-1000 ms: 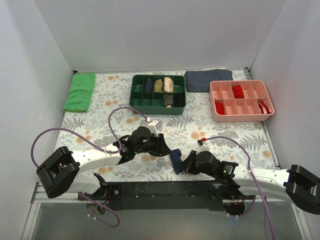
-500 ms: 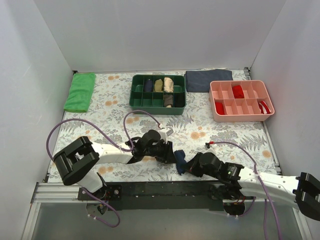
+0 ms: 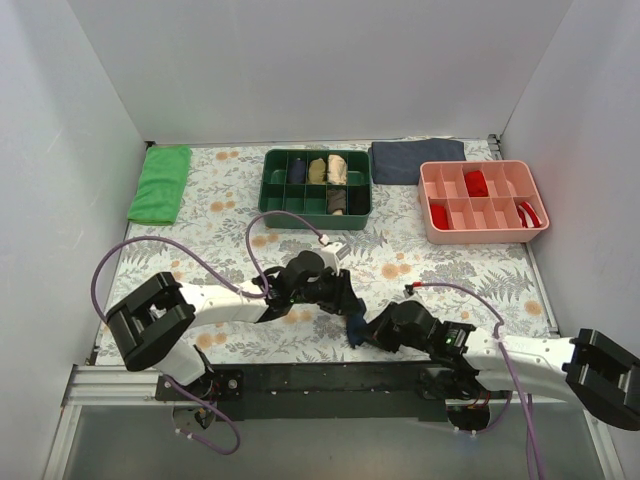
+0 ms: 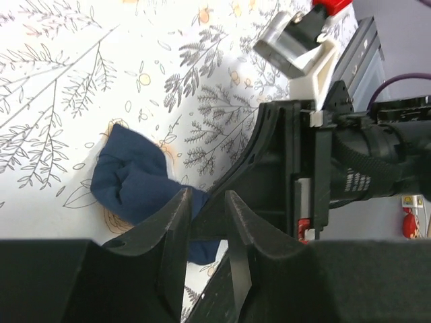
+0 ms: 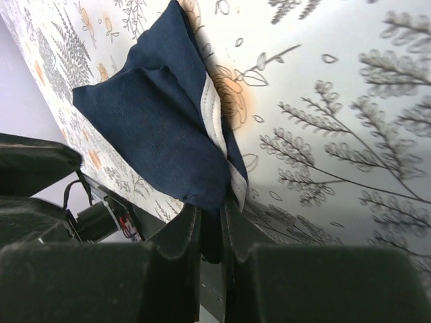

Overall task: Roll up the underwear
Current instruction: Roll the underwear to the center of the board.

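Navy underwear (image 5: 158, 128) in low, table-hugging right pincer (image 5: 212, 210).

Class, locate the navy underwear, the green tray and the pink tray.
underwear (image 5: 155, 128): right wrist view, middle of the bunched fabric.
green tray (image 3: 300, 221): top external view, its front wall.
pink tray (image 3: 488, 236): top external view, its front wall.

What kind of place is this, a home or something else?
Most likely a robot test cell set up for laundry practice, not a home. Plain white panels wall in a floral-covered table, two robot arms are bolted at its near edge, and a green tray holds rolled garments in compartments.
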Controlling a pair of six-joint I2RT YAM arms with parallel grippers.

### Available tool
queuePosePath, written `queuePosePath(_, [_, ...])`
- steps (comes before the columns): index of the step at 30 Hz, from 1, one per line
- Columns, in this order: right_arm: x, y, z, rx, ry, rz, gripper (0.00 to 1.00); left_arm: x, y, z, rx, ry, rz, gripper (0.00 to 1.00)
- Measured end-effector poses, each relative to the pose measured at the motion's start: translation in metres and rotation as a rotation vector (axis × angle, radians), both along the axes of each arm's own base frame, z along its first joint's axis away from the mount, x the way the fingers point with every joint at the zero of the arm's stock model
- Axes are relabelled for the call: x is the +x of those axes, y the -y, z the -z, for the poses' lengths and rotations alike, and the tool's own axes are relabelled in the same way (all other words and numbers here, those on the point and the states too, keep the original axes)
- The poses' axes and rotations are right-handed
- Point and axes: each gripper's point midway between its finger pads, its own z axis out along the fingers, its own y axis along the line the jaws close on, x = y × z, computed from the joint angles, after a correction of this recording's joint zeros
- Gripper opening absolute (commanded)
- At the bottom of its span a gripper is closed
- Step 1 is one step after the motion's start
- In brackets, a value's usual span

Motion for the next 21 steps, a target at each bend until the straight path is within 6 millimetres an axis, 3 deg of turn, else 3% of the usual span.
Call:
queuePosePath(6, [0.006,-0.018,0.0,-0.007,0.036,-0.084,0.01,0.009,-0.012,-0.023,-0.02,0.06,-0.076,0.25])
queuePosePath(14, [0.016,-0.065,-0.005,0.042,0.114,-0.335,0.01,0.018,-0.035,-0.049,-0.03,0.123,-0.191,0.24])
queuePosePath(18, [0.013,-0.06,-0.007,0.053,0.151,-0.375,0.01,0.018,-0.044,-0.044,-0.007,0.119,-0.217,0.24])
queuePosePath(21, [0.007,-0.043,-0.007,0.07,0.158,-0.368,0.01,0.018,-0.051,-0.033,0.025,0.111,-0.236,0.22])
